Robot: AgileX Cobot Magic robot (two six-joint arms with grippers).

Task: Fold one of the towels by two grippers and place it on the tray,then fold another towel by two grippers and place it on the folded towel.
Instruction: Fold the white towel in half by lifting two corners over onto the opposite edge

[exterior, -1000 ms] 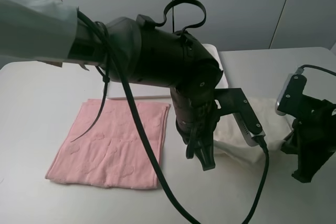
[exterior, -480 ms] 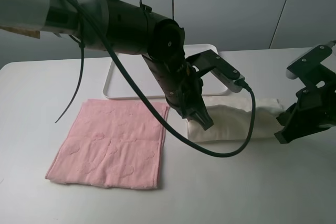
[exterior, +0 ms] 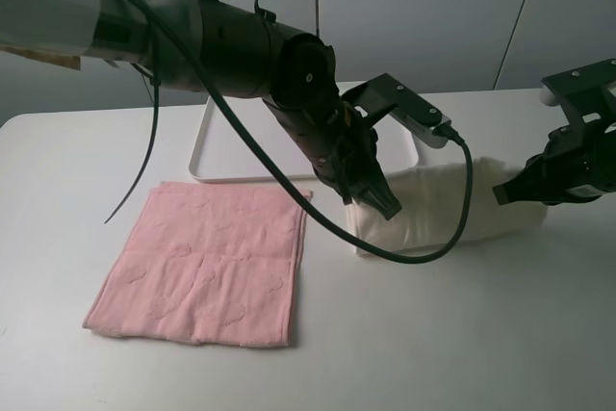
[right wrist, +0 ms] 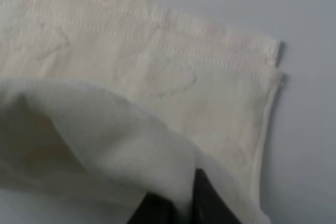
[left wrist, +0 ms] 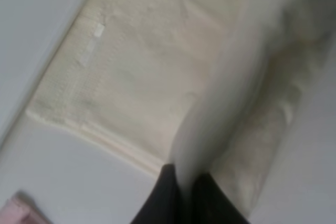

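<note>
We see the left gripper (exterior: 380, 204) and right gripper (exterior: 507, 193) each pinched shut on the cream towel (exterior: 423, 201), its edge held off the table (exterior: 481, 334), near the tray (exterior: 231, 156), beside the pink towel (exterior: 207, 262)

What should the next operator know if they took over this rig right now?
The left tool is shut on the cream towel, with an edge lifted. The right tool is shut on the same towel's other end. The first fold is under way, not finished. The pink towel lies flat on the table, untouched. The tray shows no towel where visible. Left to do: finish the fold, place it on the tray, then fold the pink towel and stack it.
</note>
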